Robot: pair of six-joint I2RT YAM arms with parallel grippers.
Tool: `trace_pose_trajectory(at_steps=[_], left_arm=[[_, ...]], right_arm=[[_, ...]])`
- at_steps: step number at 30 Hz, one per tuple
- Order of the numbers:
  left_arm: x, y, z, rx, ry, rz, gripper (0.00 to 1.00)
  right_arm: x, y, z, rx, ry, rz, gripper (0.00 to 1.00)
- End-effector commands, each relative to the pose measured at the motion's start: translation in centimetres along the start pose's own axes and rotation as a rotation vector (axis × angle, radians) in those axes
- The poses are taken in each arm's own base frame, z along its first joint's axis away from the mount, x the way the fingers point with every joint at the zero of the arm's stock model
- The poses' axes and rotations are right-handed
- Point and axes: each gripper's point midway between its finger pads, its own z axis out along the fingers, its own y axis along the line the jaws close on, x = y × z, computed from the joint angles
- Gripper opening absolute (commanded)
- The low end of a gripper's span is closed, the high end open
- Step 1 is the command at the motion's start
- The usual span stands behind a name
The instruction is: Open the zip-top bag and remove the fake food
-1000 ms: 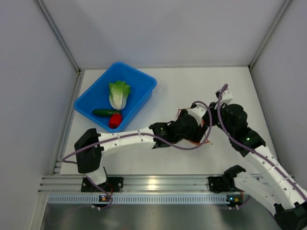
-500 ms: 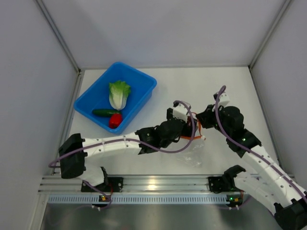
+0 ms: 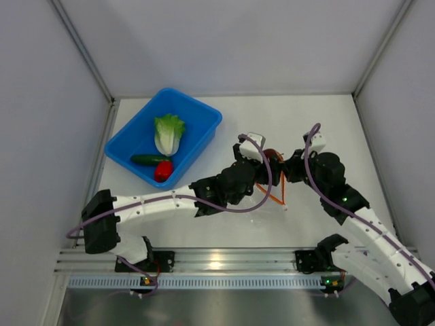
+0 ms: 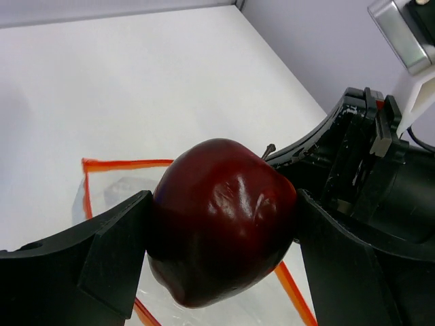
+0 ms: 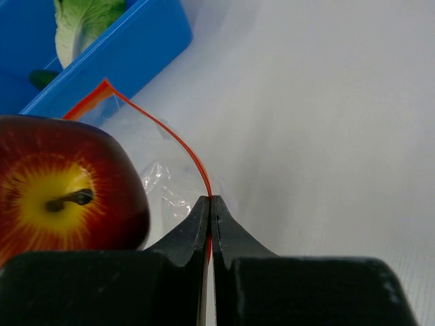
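the left claw (image 4: 221, 255) is spread to the width of a fruit and grips a dark red fake apple (image 4: 217, 210) across its widest part, one black finger on each side. just beside it the right claw (image 5: 211, 204) has its jaws pressed flat together on the orange-red zipper strip (image 5: 170, 132) of the zip-top bag (image 5: 160, 183), pinching only that thin edge. the apple looks hard, glossy and probably light, so it could slip or turn between smooth fingers; a hold across the middle, as here, seems the safest. the bag is thin, limp and crinkly, nearly weightless, and i judge it would follow any tug. the strip is its stiffest part and the sensible place to hold it. from above, the bag (image 3: 270, 195) hangs from the right claw between the two wrists, directly under the apple, its mouth held open. i see nothing left inside, though the clear plastic makes that hard to be sure of, and i cannot tell whether the apple is wholly free of the mouth. farther off, well apart on the left, the blue bin (image 3: 216, 122) holds a lettuce head (image 3: 168, 134), a cucumber (image 3: 148, 159) and a red pepper (image 3: 162, 170).
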Motion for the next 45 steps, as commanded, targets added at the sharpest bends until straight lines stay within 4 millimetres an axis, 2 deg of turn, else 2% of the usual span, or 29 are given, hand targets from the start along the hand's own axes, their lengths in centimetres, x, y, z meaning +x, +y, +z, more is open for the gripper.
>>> trace_pose_trajectory(at_steps=[1, 8, 11, 13, 15, 16, 18, 19, 21, 22, 24, 25, 27, 28, 30, 31, 32, 35, 38, 39, 40, 41, 42, 45], left_arm=[[-4.5, -0.6, 0.1, -0.011, -0.125, -0.065, 0.00], [-6.6, 1.2, -1.0, -0.093, -0.185, -0.050, 0.00], [-7.7, 2.8, -1.7, -0.160, -0.198, -0.041, 0.00], [-7.5, 3.8, -1.9, -0.170, -0.159, -0.023, 0.00], [-7.8, 6.2, -1.7, -0.209, -0.144, -0.048, 0.00], [-8.6, 8.4, -1.8, -0.246, -0.145, -0.058, 0.00], [-8.5, 11.1, -2.1, -0.296, -0.137, -0.078, 0.00], [-9.3, 13.8, -2.5, -0.343, -0.137, -0.092, 0.00], [-8.9, 17.0, -3.2, -0.414, -0.109, -0.104, 0.00], [-10.0, 19.3, -4.0, -0.463, -0.133, -0.120, 0.00], [-10.1, 21.6, -4.9, -0.515, -0.122, -0.114, 0.00], [-10.7, 23.5, -5.7, -0.566, -0.136, -0.116, 0.00], [-10.6, 25.4, -6.9, -0.622, -0.115, -0.111, 0.00], [-10.8, 27.5, -7.5, -0.673, -0.117, -0.118, 0.00], [-10.8, 29.0, -8.3, -0.681, -0.106, -0.144, 0.00], [-10.8, 31.2, -9.2, -0.733, -0.108, -0.160, 0.00], [-10.7, 31.9, -9.5, -0.738, -0.104, -0.179, 0.00], [-10.0, 35.3, -11.0, -0.827, -0.089, -0.204, 0.09], [-8.3, 38.5, -11.8, -0.905, -0.032, -0.232, 0.14], [-7.5, 39.4, -11.8, -0.931, -0.012, -0.243, 0.22], [-7.0, 40.6, -12.3, -0.964, -0.007, -0.263, 0.24], [-6.4, 41.2, -12.5, -0.977, 0.005, -0.276, 0.28], [-5.6, 41.9, -12.5, -0.993, 0.024, -0.286, 0.38], [-4.1, 44.1, -12.7, -1.040, 0.063, -0.318, 0.44]], right_arm=[[-2.4, -0.9, -0.1, 0.083, -0.092, -0.002, 0.00], [-2.4, -1.7, 0.2, 0.127, -0.086, 0.004, 0.00], [-2.5, -2.6, 0.1, 0.182, -0.089, 0.012, 0.00], [-2.6, -2.8, -0.2, 0.199, -0.092, 0.017, 0.00], [-2.8, -2.9, -0.5, 0.208, -0.095, 0.020, 0.00], [-2.7, -3.0, -0.8, 0.214, -0.088, 0.022, 0.00], [-2.9, -3.0, -1.0, 0.220, -0.089, 0.025, 0.00], [-2.8, -3.0, -1.3, 0.223, -0.084, 0.024, 0.00], [-3.0, -3.0, -1.7, 0.227, -0.084, 0.020, 0.00], [-3.1, -3.1, -1.9, 0.232, -0.086, 0.017, 0.00], [-3.5, -3.0, -2.2, 0.233, -0.092, 0.010, 0.00], [-3.6, -3.1, -2.4, 0.239, -0.094, 0.008, 0.00], [-3.9, -3.0, -2.7, 0.240, -0.096, -0.001, 0.00], [-4.0, -3.0, -2.8, 0.243, -0.096, -0.002, 0.00], [-4.4, -3.0, -3.3, 0.248, -0.100, -0.008, 0.00], [-4.6, -3.1, -3.4, 0.253, -0.101, -0.011, 0.00], [-4.8, -3.0, -3.7, 0.254, -0.099, -0.016, 0.00], [-5.4, -3.1, -4.4, 0.270, -0.104, -0.023, 0.00], [-6.7, -3.0, -5.6, 0.287, -0.124, -0.033, 0.00], [-7.0, -3.0, -5.9, 0.296, -0.127, -0.037, 0.00], [-6.9, -3.6, -6.4, 0.332, -0.122, -0.036, 0.00], [-7.7, -3.6, -7.1, 0.345, -0.141, -0.033, 0.00], [-8.0, -3.8, -7.5, 0.362, -0.142, -0.035, 0.00], [-8.9, -4.5, -8.9, 0.426, -0.147, -0.051, 0.00]])
